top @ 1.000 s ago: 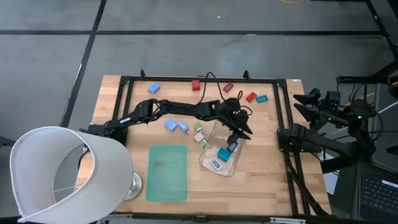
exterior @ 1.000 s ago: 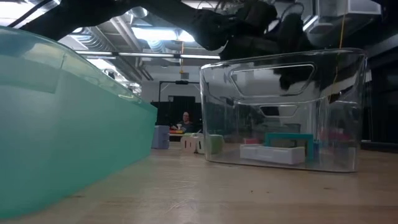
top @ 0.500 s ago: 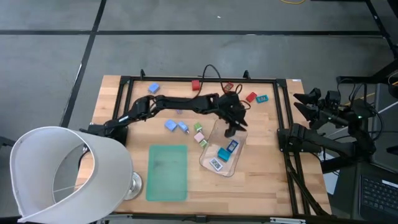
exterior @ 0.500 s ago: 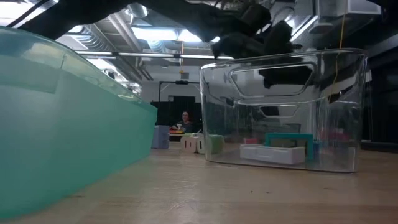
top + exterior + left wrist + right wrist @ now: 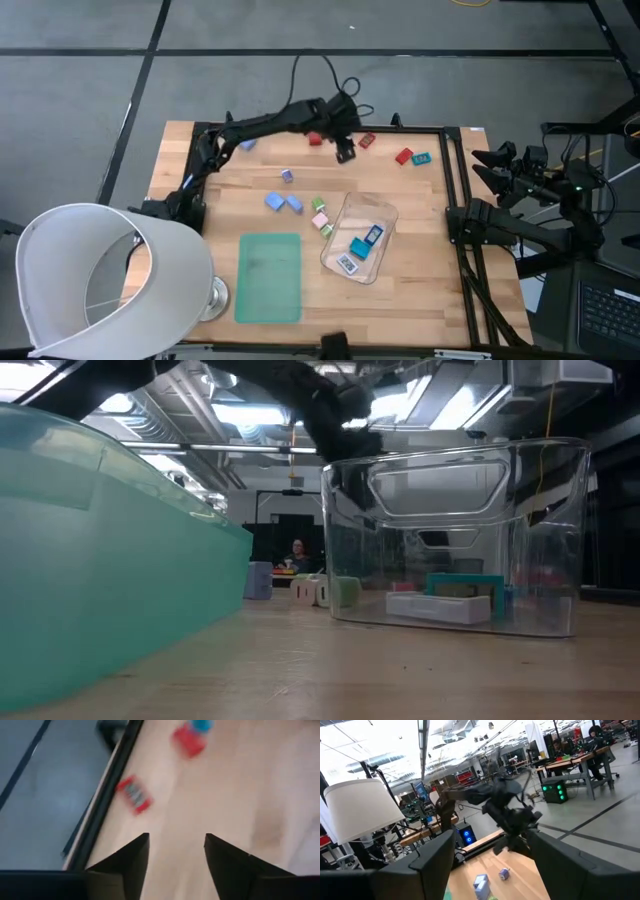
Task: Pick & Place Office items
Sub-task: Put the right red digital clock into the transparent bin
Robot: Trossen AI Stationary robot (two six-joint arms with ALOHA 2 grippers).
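Parted and empty, the left gripper (image 5: 345, 152) hovers at the table's twelve o'clock edge, beside a red piece (image 5: 367, 141). Three office items (image 5: 360, 247) lie in the clear tray (image 5: 378, 211); others (image 5: 290, 203) are scattered toward ten o'clock of it. Right gripper (image 5: 487, 165), fingers parted, waits at three o'clock.
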